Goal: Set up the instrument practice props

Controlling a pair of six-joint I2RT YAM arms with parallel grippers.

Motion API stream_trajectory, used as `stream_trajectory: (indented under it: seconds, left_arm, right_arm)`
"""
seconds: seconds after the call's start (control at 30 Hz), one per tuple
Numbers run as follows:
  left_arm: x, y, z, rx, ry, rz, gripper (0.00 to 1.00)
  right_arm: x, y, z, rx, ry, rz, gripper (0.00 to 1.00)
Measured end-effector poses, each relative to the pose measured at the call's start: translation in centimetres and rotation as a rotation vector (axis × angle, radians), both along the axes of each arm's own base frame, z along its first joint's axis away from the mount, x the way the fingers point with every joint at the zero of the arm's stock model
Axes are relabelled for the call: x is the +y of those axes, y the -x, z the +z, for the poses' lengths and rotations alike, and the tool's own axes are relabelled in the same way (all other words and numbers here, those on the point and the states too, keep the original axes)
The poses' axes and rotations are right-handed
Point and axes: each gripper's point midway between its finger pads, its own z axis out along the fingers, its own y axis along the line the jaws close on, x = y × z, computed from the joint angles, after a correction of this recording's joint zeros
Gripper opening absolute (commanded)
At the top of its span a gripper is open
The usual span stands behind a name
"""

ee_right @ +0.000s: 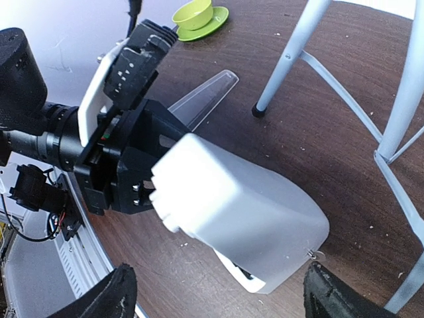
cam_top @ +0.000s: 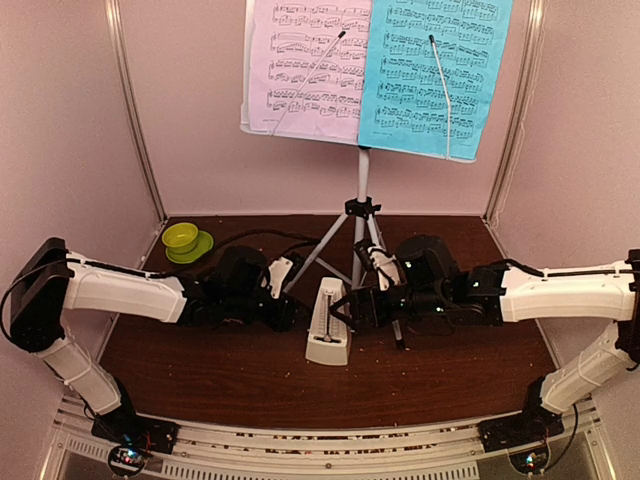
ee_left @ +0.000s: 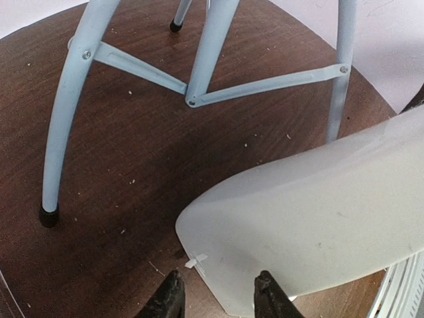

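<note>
Metronome (cam_top: 328, 328) stands upright between the wide-spread right jaws.

You are seeing the table (ee_left: 132, 165) showing dark wood grain, matt, gritty with crumbs. The tripod (ee_left: 207, 53) is reading as smooth satin metal; metronome (ee_right: 245, 218) as smooth white plastic, its cover as clear plastic. The pages (cam_top: 310, 70) are looking matt paper, the bowl (ee_right: 193, 13) glossy.
</note>
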Motion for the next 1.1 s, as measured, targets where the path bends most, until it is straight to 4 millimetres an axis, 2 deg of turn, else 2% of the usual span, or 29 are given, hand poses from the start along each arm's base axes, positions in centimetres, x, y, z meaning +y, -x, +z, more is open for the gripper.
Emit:
stream_trajectory:
  seconds: [0.1,0.33,0.63,0.97,1.1]
  left_arm:
    - [0.2,0.3,-0.2,0.006,-0.002,-0.004,0.38]
    - [-0.1,1.2,-0.7,0.025,0.027,-0.038,0.37]
    - [-0.7,1.7,-0.2,0.035,0.08,-0.059,0.35]
    - [-0.6,2.0,-0.5,0.044,0.076,-0.058,0.35]
    - [-0.6,1.9,-0.5,0.043,0.076,-0.057,0.35]
  right_arm:
    - [0.9,0.0,0.5,-0.01,-0.009,0.004,0.88]
    - [1.7,0.1,0.4,-0.012,-0.002,0.012,0.87]
    - [1.7,-0.9,0.5,-0.034,0.021,-0.025,0.71]
    - [1.5,-1.7,-0.5,-0.047,0.075,-0.052,0.57]
    - [1.2,-1.9,-0.9,-0.051,0.092,-0.065,0.47]
